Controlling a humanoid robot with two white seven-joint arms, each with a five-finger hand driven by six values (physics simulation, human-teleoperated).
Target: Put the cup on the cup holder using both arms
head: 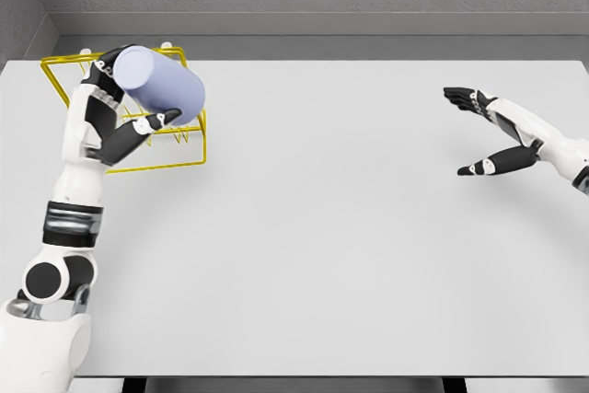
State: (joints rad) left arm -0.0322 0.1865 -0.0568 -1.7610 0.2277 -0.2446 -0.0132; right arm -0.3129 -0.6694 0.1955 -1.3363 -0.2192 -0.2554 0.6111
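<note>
Gripping the cup (159,86) over the yellow holder (189,149), left fingers (152,122); right fingers (488,165) spread, empty.

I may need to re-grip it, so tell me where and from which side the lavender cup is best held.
Grip the cup around its cylindrical side wall, coming from the left and below, as the left robot hand does now. The cup lies tilted over the yellow wire holder, its flat end toward the camera, so only the smooth round wall offers wrap-around purchase.
</note>
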